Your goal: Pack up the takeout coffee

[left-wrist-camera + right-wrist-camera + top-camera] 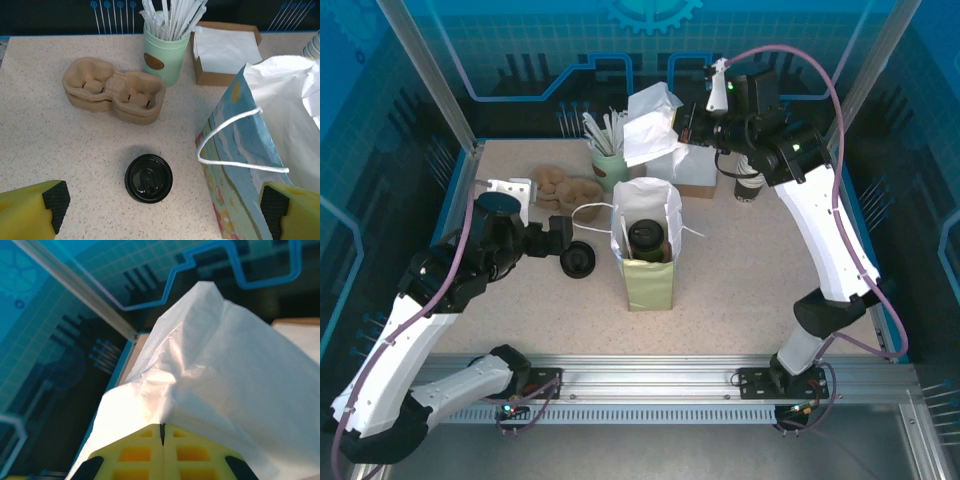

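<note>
Speckled beige table (pixel 750 290) carries an upright paper bag (pixel 650 285) just right of the left pincer (pixel 162 200), whose yellow, black-padded fingers are spread wide. Inside the bag sits the takeout coffee (pixel 647 240), its round black lid facing up. A loose flat black lid (pixel 148 178) lies just ahead of that pincer. The right pincer (pixel 162 432) is pressed together, pinching a crinkled white napkin (pixel 210 365).
</note>
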